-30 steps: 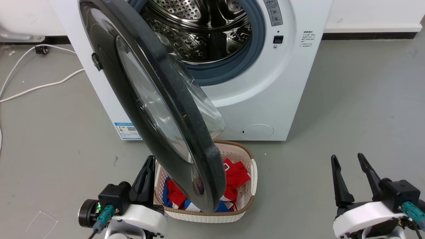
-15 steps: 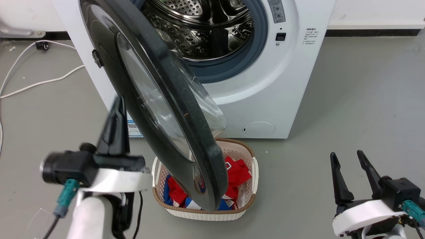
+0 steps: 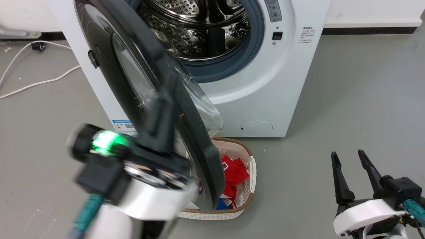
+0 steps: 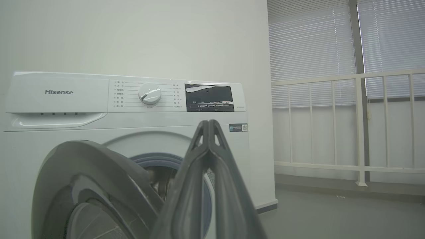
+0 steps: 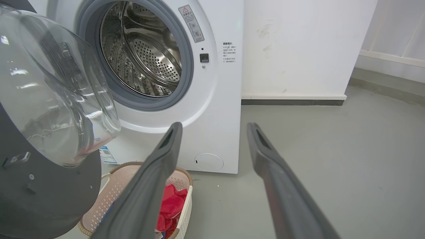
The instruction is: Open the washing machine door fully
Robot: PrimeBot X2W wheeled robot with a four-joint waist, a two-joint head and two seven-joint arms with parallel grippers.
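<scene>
The washing machine door [image 3: 146, 46] stands partly open, swung out toward me and seen nearly edge-on, its clear glass bowl [image 3: 202, 106] facing the steel drum [image 3: 206, 30]. My left gripper [image 3: 167, 96] is raised and blurred, its fingers shut together in front of the door's outer face near the free rim. The left wrist view shows its shut gripper [image 4: 209, 123] in front of the door's rim. My right gripper [image 3: 353, 158] is low at the right, open and holding nothing; in the right wrist view it [image 5: 214, 127] points at the machine's front, with the door [image 5: 49, 99] on the left.
A woven laundry basket [image 3: 247, 196] with red and blue clothes sits on the floor under the door's free edge. White cables [image 3: 33, 83] lie on the grey floor at the left. A small round white flap [image 3: 255, 127] is low on the machine's front.
My left arm has risen from beside the basket and swung right, up in front of the door's outer face. The door's angle looks about the same. The right gripper has stayed put.
</scene>
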